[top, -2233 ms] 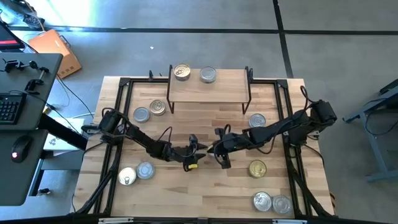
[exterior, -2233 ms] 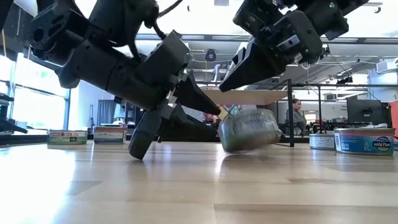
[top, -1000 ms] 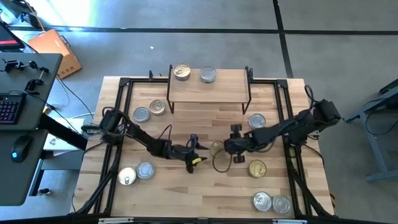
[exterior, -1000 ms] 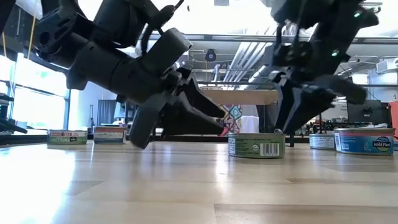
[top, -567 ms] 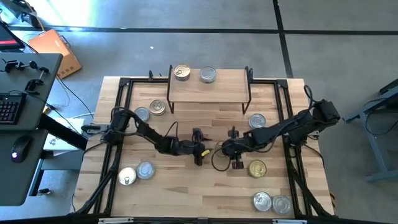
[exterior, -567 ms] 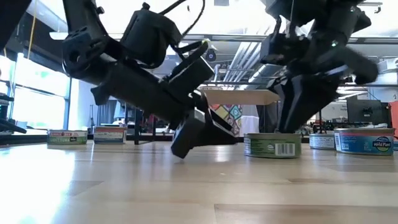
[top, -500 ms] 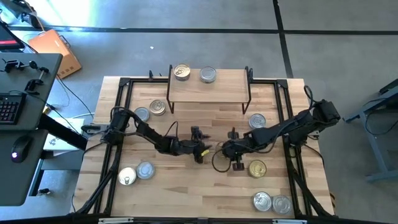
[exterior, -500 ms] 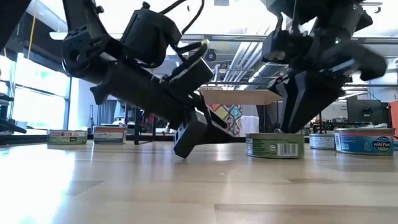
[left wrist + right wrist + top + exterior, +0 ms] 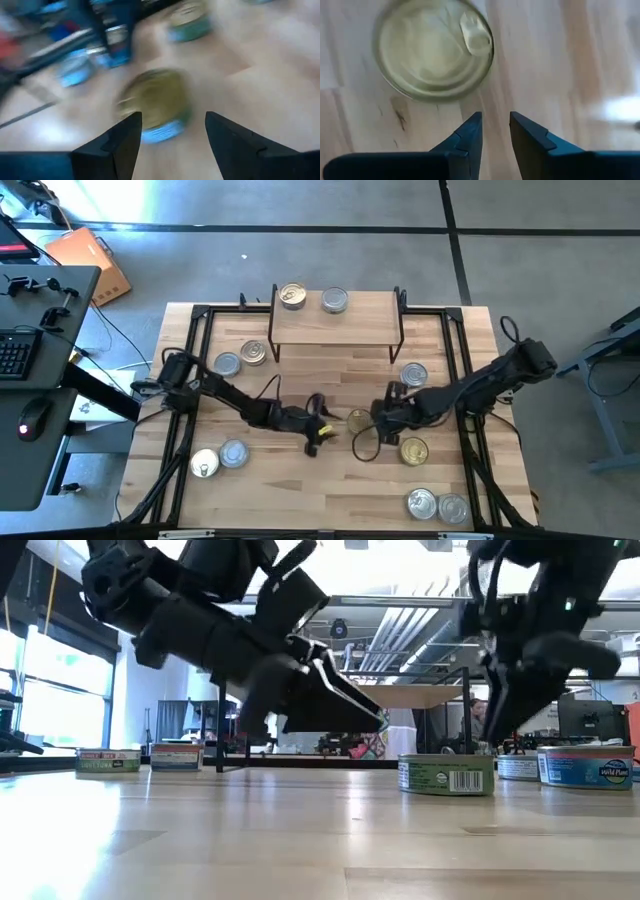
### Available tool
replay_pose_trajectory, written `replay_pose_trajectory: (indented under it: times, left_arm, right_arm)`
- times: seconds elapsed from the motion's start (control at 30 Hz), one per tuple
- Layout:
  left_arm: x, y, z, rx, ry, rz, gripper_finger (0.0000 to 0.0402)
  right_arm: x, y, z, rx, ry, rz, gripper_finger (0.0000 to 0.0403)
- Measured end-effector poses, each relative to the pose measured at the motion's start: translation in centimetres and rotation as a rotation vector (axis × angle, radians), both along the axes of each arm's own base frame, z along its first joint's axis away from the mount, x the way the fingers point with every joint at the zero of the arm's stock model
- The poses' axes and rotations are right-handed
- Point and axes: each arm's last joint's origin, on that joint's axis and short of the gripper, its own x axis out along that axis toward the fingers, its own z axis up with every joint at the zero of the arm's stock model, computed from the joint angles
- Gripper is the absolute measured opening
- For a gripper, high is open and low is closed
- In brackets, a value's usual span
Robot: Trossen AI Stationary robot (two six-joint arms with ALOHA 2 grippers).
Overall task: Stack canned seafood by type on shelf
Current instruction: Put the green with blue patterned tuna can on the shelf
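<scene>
A short green-sided tin [image 9: 445,775] with a gold pull-tab lid [image 9: 434,47] sits flat on the tabletop in the middle [image 9: 358,421]. My left gripper [image 9: 328,427] hovers open just left of it, tilted down toward it; in the left wrist view the blurred tin [image 9: 155,102] lies ahead of the fingers. My right gripper [image 9: 383,422] points steeply down just right of the tin. Its fingers [image 9: 470,132] are narrowly apart, with bare wood between them. The shelf [image 9: 336,320] at the far side carries a gold tin [image 9: 292,296] and a silver tin [image 9: 335,301].
Loose tins sit on the table: two far left [image 9: 240,359], two near left [image 9: 219,459], one far right [image 9: 413,374], a gold one [image 9: 413,451] beside my right gripper, and two near right [image 9: 437,505]. A black frame [image 9: 190,380] runs along the table's sides.
My left gripper dipped toward the tin, then rose and drew back a little. My right gripper went toward the table's right edge and rolled about its own axis. The tin went from tipped to flat and slid a short way toward the right edge.
</scene>
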Motion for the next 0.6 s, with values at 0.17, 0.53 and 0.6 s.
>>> replay_pose_trajectory:
  times: [0.17,0.53,0.6]
  left_arm:
    - [1.3,0.9,-0.9,-0.035,0.0,0.004,0.0213]
    - [0.8,1.8,-0.1,0.155,0.134,0.229,0.0213]
    - [0.1,1.6,0.7,0.205,0.18,0.268,0.0213]
  right_arm:
    - [0.5,-0.6,-2.1,0.139,-0.074,0.037,0.0089]
    - [2.4,0.9,-1.2,0.305,-0.321,0.229,0.0089]
    - [2.3,1.4,-1.1,0.298,-0.328,0.304,0.0089]
